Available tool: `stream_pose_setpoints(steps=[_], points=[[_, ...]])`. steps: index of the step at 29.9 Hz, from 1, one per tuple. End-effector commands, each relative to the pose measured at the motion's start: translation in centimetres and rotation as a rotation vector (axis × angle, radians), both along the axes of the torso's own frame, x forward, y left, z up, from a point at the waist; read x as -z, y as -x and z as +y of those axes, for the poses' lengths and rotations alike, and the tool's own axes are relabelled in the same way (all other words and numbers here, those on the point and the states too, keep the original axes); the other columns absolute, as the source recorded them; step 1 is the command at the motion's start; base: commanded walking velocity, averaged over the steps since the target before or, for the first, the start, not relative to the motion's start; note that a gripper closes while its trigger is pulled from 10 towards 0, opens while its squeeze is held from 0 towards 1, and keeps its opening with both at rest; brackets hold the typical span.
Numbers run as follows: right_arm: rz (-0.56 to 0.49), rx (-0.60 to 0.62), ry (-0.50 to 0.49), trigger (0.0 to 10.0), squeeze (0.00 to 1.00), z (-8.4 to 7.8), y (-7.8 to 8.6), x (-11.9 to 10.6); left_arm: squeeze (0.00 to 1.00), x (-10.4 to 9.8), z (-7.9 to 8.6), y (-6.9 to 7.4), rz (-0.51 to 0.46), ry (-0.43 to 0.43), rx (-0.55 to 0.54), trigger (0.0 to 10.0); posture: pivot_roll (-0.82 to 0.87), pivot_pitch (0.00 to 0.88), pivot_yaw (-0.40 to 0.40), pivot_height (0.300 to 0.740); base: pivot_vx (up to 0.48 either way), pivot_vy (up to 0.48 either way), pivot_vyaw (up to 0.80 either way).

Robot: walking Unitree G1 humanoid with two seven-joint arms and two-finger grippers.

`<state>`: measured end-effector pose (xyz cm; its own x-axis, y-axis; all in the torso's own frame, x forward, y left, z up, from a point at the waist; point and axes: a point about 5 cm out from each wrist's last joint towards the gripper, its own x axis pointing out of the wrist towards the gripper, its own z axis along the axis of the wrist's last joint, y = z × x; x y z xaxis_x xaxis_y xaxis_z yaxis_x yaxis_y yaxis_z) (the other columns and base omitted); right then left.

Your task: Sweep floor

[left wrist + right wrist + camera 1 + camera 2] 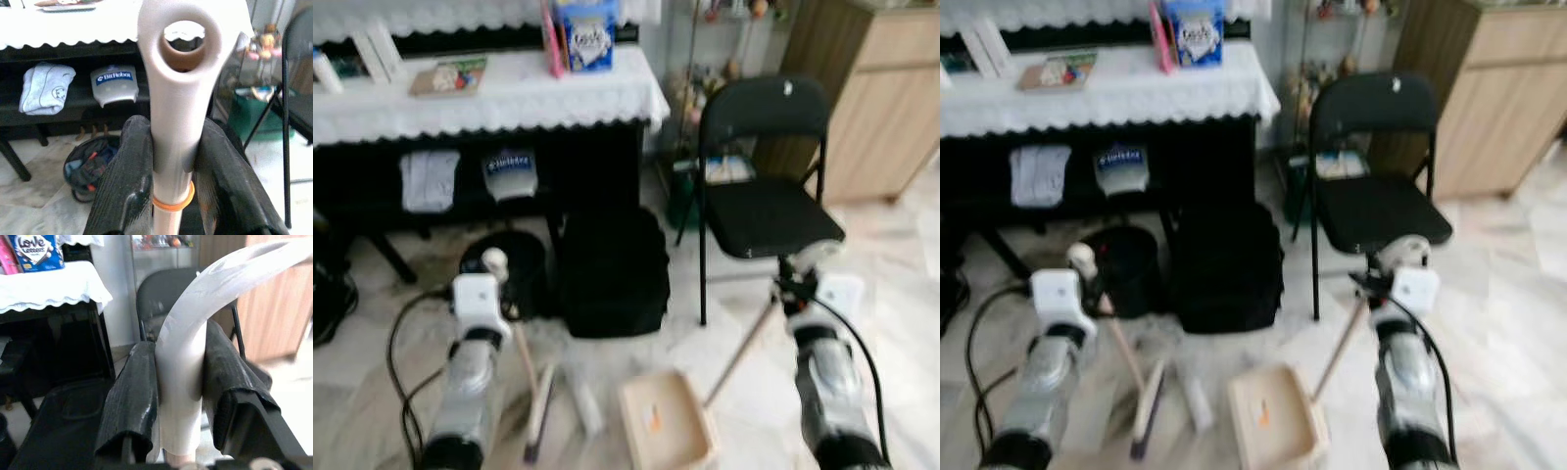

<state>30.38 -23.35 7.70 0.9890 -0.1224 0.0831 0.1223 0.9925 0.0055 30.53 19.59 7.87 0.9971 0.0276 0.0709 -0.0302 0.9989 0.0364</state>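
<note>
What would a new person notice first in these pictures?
Likely the two tools: the left hand is closed on a broom handle, and the right hand on the dustpan handle. The beige dustpan sits on the floor between the arms, with a black folding chair and a black bag behind.

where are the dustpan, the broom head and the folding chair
dustpan [668, 423], left eye view, on its pale tray floor
broom head [539, 411], left eye view, on the long head lying on the floor
folding chair [766, 217], left eye view, on the black seat
</note>
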Motion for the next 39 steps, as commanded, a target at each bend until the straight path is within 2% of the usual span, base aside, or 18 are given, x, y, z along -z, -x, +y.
stream_pose_setpoints(steps=[1, 17, 25, 29, 31, 36, 39], points=[[-0.045, -0.015, 0.001, 10.0, 0.0, 0.6, -0.4, -0.8, 0.0, -0.8, 0.8, 0.0, -0.036, -0.013, -0.013, 10.0, -0.03, 0.0, 0.004, 0.74, 0.0, 0.0, 0.0], [-0.045, -0.005, 0.012, 10.0, 0.0, 0.3, -0.2, -0.7, 0.0, -0.5, 0.8, 0.1, -0.023, -0.018, -0.01, 10.0, -0.03, 0.0, 0.008, 0.74, 0.0, 0.0, 0.0], [-0.021, 0.03, 0.02, 10.0, 0.0, -0.1, 0.4, 0.1, 0.0, -0.6, 1.3, 0.5, -0.021, -0.028, -0.016, 10.0, -0.04, 0.0, 0.028, 0.74, 0.0, 0.0, 0.0], [-0.039, 0.072, 0.098, 10.0, 0.0, -0.4, 0.5, -0.2, 0.0, -0.8, 1.6, 0.8, -0.022, -0.045, -0.01, 10.0, -0.04, 0.0, 0.05, 0.74, 0.0, 0.0, 0.0], [-0.089, 0.138, 0.159, 10.0, 0.0, -0.9, 0.4, -1.1, 0.0, -1.0, 1.5, 0.9, -0.024, -0.052, 0.001, 10.0, -0.04, 0.0, 0.064, 0.74, 0.0, 0.0, 0.0], [-0.116, 0.206, 0.168, 10.0, 0.0, -1.4, 0.0, -1.8, 0.0, -1.2, 1.3, 1.2, -0.022, -0.064, 0.035, 10.0, -0.04, 0.0, 0.082, 0.74, 0.0, 0.0, 0.0], [-0.103, 0.2, 0.166, 10.0, 0.0, -1.2, 0.0, -1.5, 0.0, -1.7, 1.3, 1.6, -0.027, -0.073, 0.055, 10.0, -0.03, 0.0, 0.098, 0.74, 0.0, 0.0, 0.0]])
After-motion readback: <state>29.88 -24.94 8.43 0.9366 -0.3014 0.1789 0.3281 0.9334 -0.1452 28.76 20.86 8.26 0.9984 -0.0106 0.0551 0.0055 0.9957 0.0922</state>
